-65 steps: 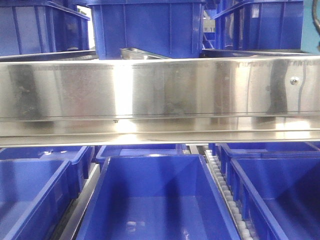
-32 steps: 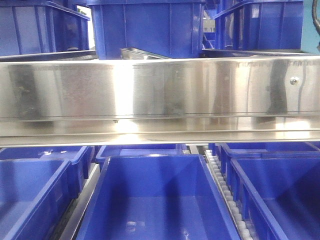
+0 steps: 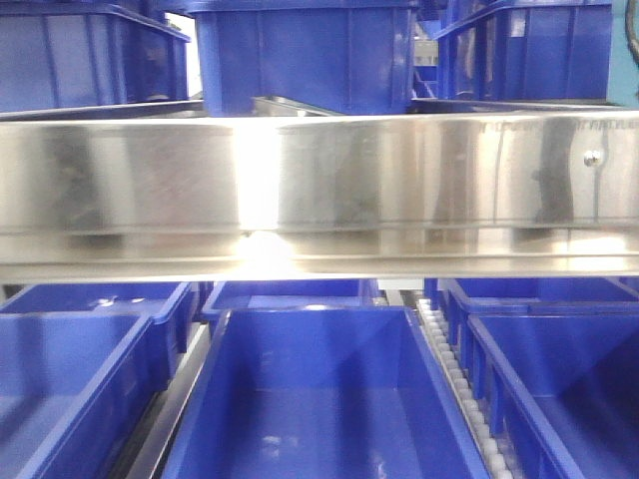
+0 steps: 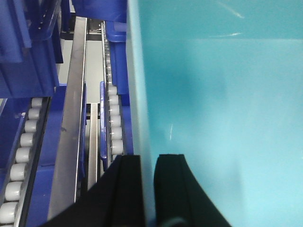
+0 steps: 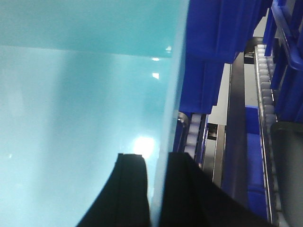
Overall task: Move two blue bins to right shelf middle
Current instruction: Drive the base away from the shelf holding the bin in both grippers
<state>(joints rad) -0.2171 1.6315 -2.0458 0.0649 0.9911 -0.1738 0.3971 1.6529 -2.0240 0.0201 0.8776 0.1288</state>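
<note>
Turquoise-looking smooth plastic, one wall of a bin (image 4: 213, 94), fills the right of the left wrist view and the left of the right wrist view. The left gripper (image 4: 147, 189) and the right gripper (image 5: 158, 189) each pinch its thin rim, one finger on either side. Its base and far walls are cut off. The front view, crossed mid-frame by a steel rail (image 3: 319, 190), may not show this bin at all.
</note>
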